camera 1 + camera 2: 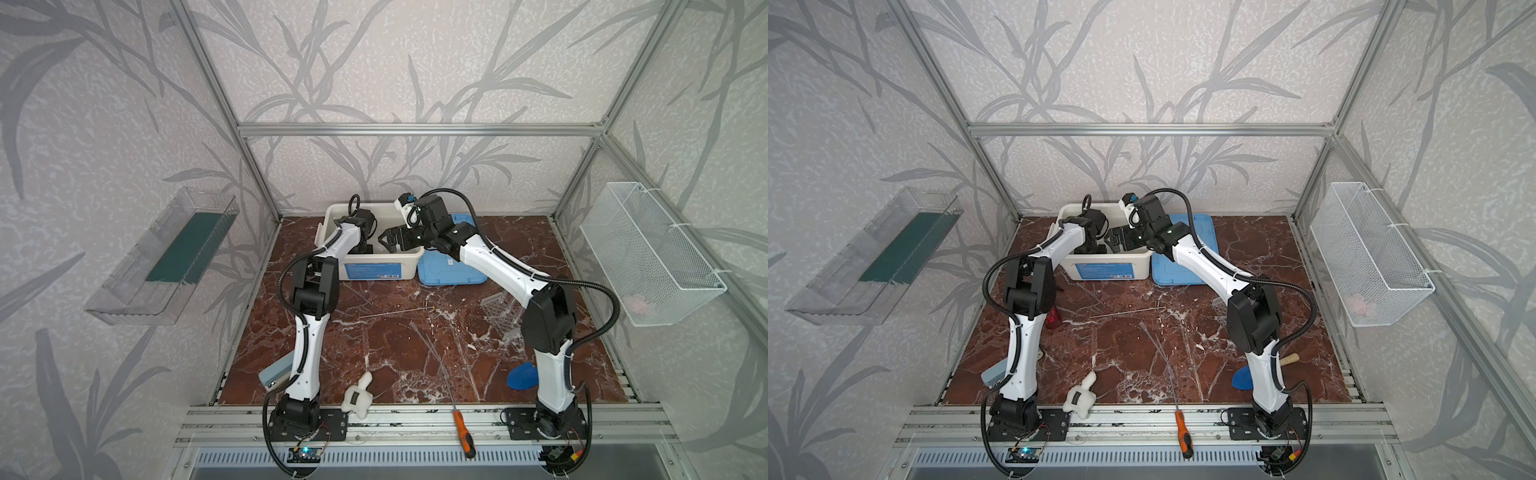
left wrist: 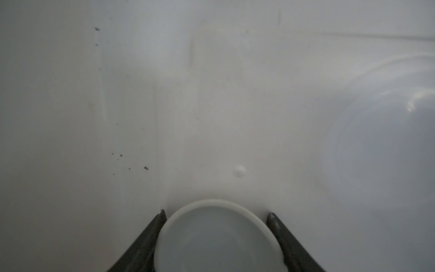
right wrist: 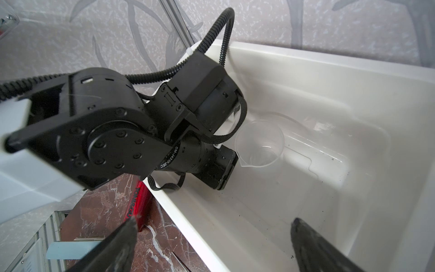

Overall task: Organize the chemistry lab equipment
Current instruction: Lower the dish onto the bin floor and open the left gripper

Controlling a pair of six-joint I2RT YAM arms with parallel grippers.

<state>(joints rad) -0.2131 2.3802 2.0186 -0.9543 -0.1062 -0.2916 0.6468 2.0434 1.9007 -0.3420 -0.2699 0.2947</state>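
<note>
The small white round dish (image 2: 219,237) is between the fingers of the left pincer (image 2: 216,213), low inside the white bin (image 1: 409,268). The clear graduated plastic beaker (image 3: 260,143) is stood upright just beside that wrist. The right pincer (image 3: 214,220) is spread wide and empty over the bin's rim. The clear perforated tube rack (image 1: 500,316) is partly hidden by the right arm. Thin clear rods (image 1: 395,311) are laid on the bench (image 1: 374,365).

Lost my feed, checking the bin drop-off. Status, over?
Left gripper opening around white dish, low inside bin. Right gripper open, empty, over bin rim. Beaker in bin, apart from dish.
</note>
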